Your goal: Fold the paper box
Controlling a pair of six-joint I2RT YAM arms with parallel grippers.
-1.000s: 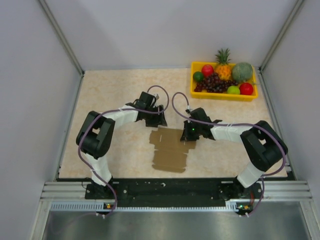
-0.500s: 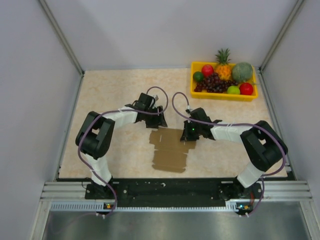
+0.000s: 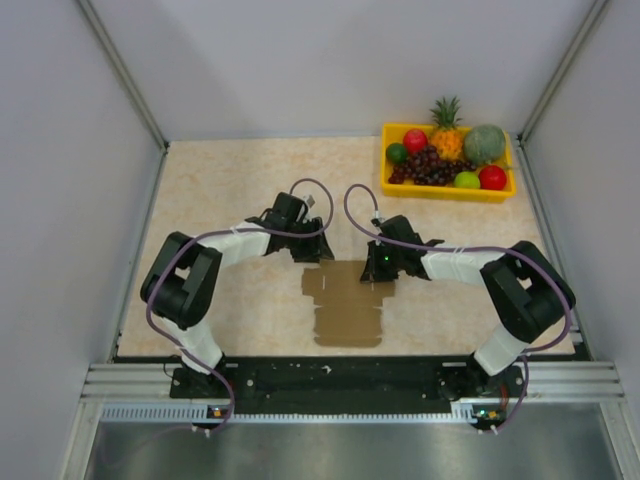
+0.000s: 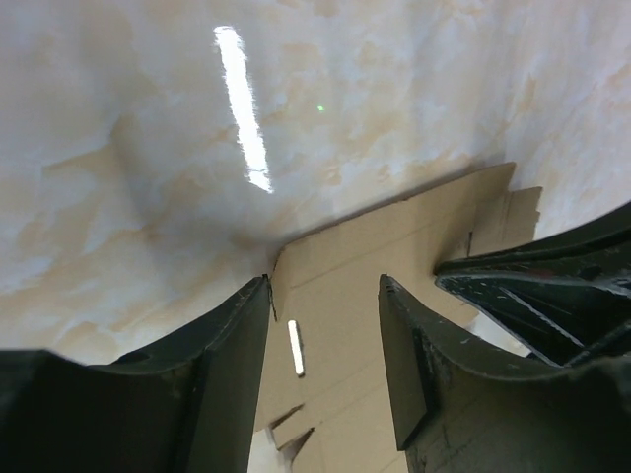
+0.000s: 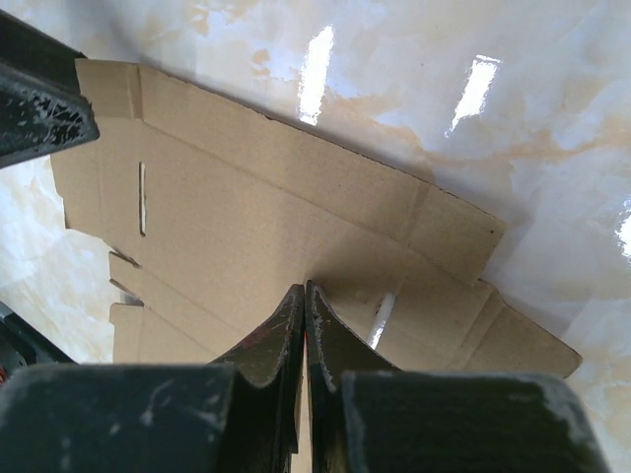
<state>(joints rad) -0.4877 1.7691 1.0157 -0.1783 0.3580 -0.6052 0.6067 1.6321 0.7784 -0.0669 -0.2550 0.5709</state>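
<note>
The paper box (image 3: 349,305) has swung squarer (left tool (image 3: 316,252) narrowing).

The paper box (image 5: 246,227) was plain brown cardboard, matt and faintly fibrous, with pressed score lines and slightly ragged cut edges. The table (image 4: 148,148) under it had a smooth, beige, marble-patterned top, glossy enough to throw back the lamps as bright streaks. The left gripper (image 4: 324,286) looked like hard black plastic with a dull sheen. The right gripper (image 5: 304,288) was of the same black material, matt and scuffed with pale specks. The fruit tray (image 3: 447,191) was smooth yellow plastic. The rail (image 3: 350,380) at the near edge looked like ribbed, silvery metal.
</note>
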